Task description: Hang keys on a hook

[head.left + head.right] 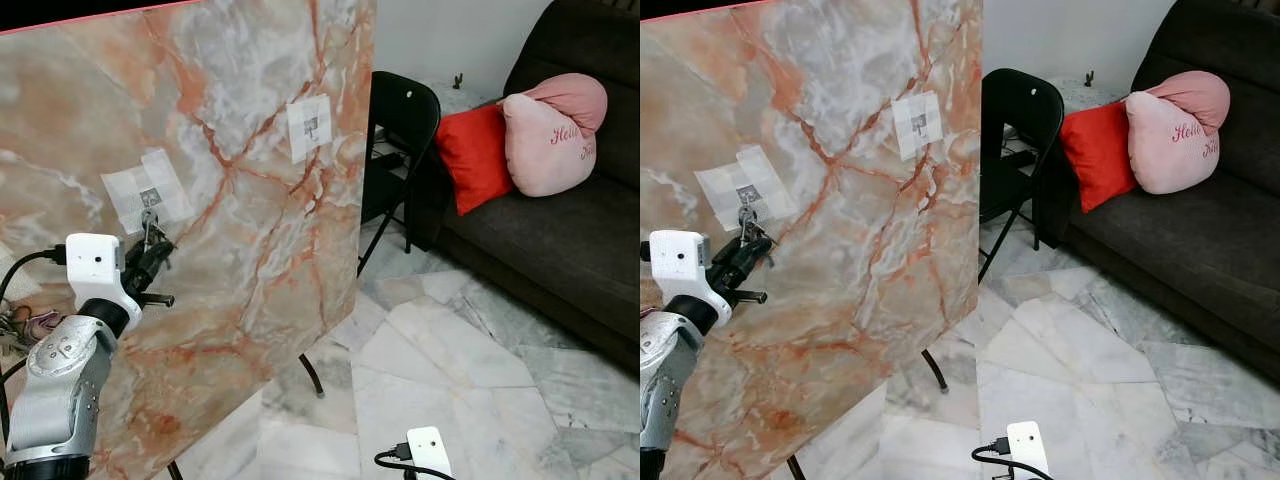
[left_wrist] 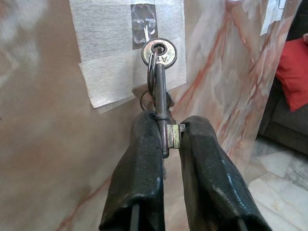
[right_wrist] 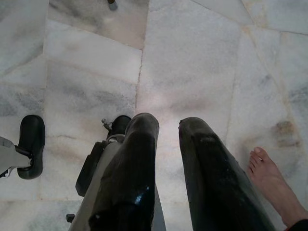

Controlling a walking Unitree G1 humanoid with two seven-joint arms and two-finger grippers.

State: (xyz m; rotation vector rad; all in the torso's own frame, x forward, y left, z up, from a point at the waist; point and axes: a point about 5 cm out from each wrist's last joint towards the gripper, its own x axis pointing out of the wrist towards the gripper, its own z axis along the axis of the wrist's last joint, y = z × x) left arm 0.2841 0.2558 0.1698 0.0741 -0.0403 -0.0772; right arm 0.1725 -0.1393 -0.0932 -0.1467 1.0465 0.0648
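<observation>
A bunch of keys [image 2: 159, 54] with a round brass head marked A rests against the upright marble-pattern board [image 1: 230, 230]. It sits just under a clear hook [image 2: 144, 26] on a taped white patch [image 1: 148, 190]. My left gripper [image 2: 169, 134] is shut on a key's blade, fingers pointing up at the hook. I cannot tell whether the key ring is over the hook. From the head, the left gripper [image 1: 150, 258] is pressed close to the board below that patch. My right gripper [image 3: 168, 126] hangs idle over the floor, open and holding nothing.
A second taped hook patch [image 1: 310, 125] sits further right on the board. Behind the board stand a black folding chair [image 1: 402, 118] and a dark sofa [image 1: 560, 230] with red [image 1: 475, 155] and pink [image 1: 552, 125] cushions. A person's bare foot [image 3: 272, 185] is on the marble floor [image 1: 450, 350].
</observation>
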